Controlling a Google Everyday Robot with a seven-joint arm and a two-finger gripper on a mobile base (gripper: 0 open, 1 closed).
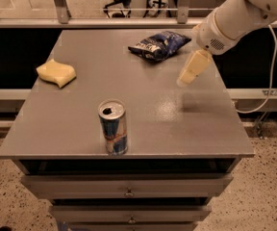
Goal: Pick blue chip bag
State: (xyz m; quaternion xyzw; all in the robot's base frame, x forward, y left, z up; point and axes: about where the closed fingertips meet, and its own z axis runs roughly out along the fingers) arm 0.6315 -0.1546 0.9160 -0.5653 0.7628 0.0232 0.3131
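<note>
The blue chip bag (158,44) lies flat at the back of the grey table (81,124), dark blue glossy foil with white lettering. My gripper (191,70) hangs from the white arm coming in from the upper right. It hovers above the table just right of and a little nearer than the bag, not touching it.
A blue-and-silver drink can (113,127) stands upright near the table's front edge. A yellow sponge (56,73) lies at the left side. Drawers sit below the tabletop. A railing runs behind the table, and a cable hangs at the right.
</note>
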